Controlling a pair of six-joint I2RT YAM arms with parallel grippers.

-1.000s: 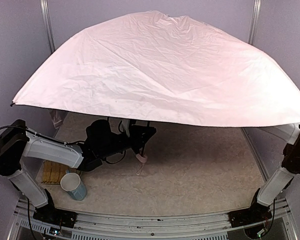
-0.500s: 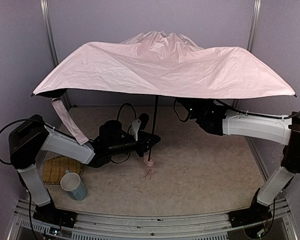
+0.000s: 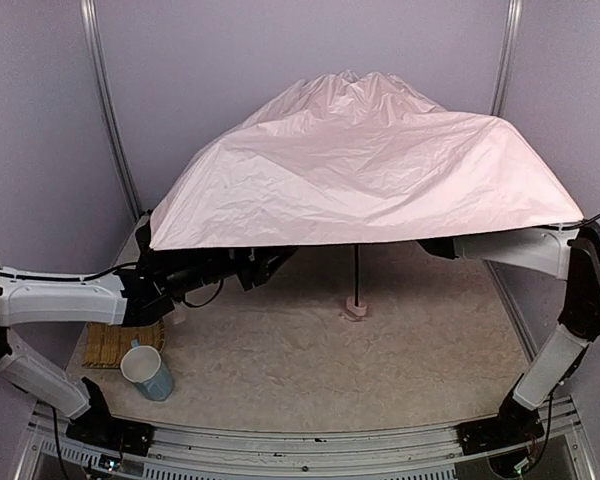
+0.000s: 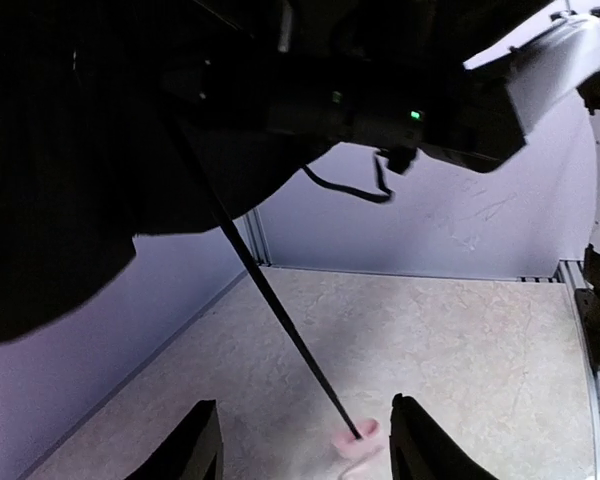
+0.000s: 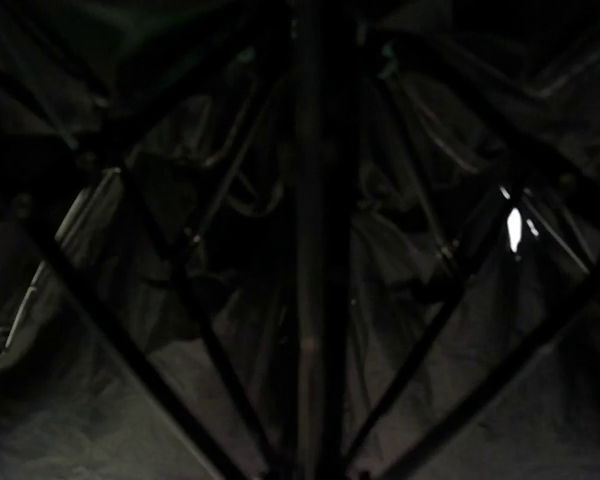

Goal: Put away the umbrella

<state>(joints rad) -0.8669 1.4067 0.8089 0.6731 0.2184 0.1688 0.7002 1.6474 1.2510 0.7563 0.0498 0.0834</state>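
Observation:
The umbrella is half folded, its pale pink canopy sagging over the table's back. Its thin black shaft drops to the small pink handle, which hangs above the table. My left gripper is open and holds nothing; shaft and handle lie just beyond its fingers. In the top view that gripper shows just below the canopy edge. My right arm reaches under the canopy. The right wrist view is dark: the shaft runs straight down its middle among black ribs, and my right gripper is gripping it.
A pale blue mug stands at the front left beside a slatted wooden mat. Metal posts rise at the back corners. The left arm stretches along the table's left side.
The canopy has folded down further and moved right, the handle moving to the right above the table. My left gripper has opened, let go of the shaft and drawn back left.

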